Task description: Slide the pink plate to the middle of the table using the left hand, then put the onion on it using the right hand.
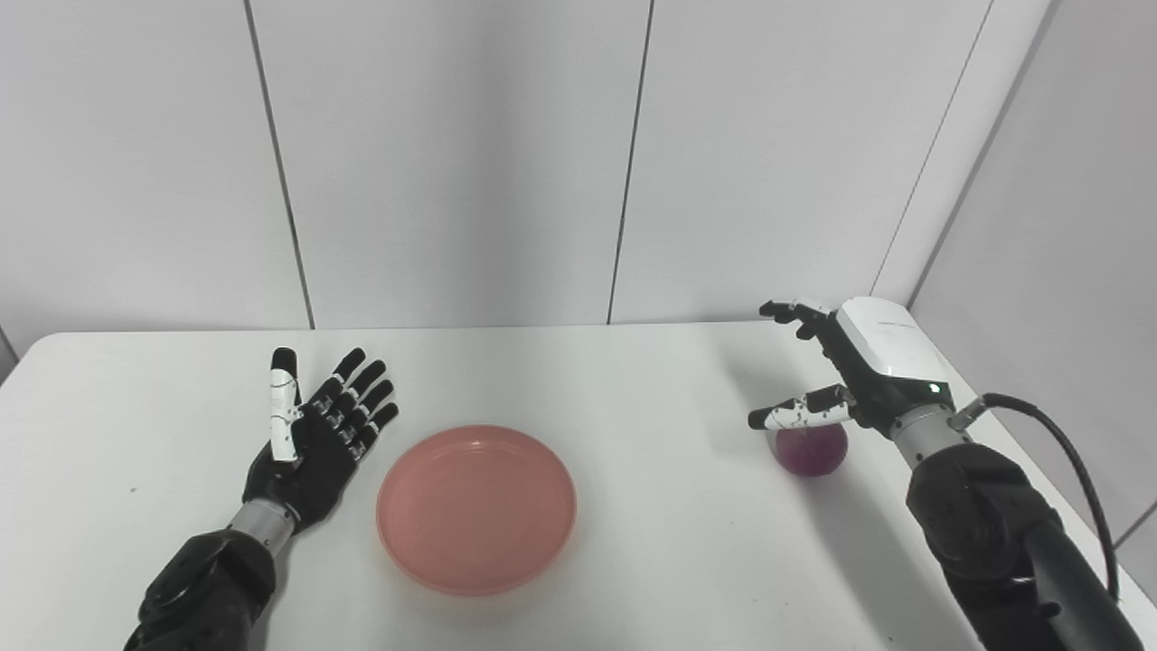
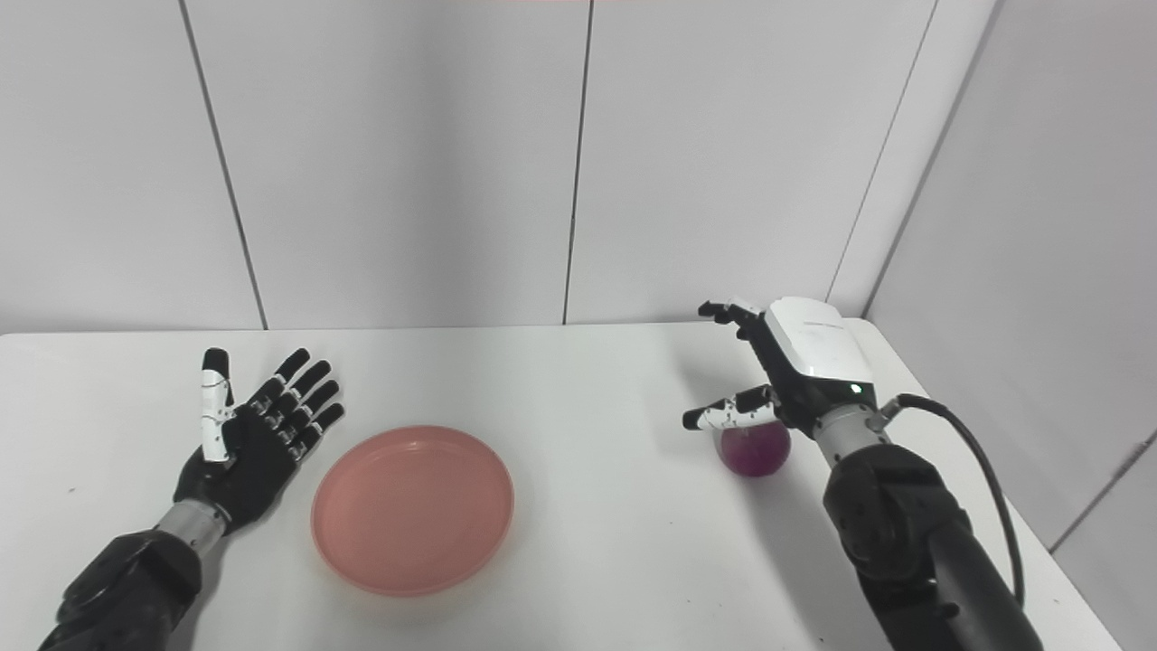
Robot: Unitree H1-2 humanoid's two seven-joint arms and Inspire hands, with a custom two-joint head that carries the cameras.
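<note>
showing one pink plate (image 1: 476, 509), one onion (image 1: 813, 449), one white table (image 1: 578, 380) and two robot hands. held with its palm facing the camera just beside the plate's left rim: the left hand (image 1: 312, 438), fingers spread and straight, holding nothing, apart from the plate by a narrow strip of table. lying flat and empty to that hand's right, near the front middle of the table: the pink plate. hovering over the onion at the far right: the right hand (image 1: 836, 375), fingers apart and curved, thumb (image 1: 795, 413) reaching across just above the onion's top, not clamped around it; touching or not cannot be told. sitting on the table directly under the right hand's thumb, close to the table's right edge: the round purple onion. stretching bare between the plate and the right hand: a wide span of table. lying bare beyond both hands, up to the grey wall panels (image 1: 452, 163): more table.
</note>
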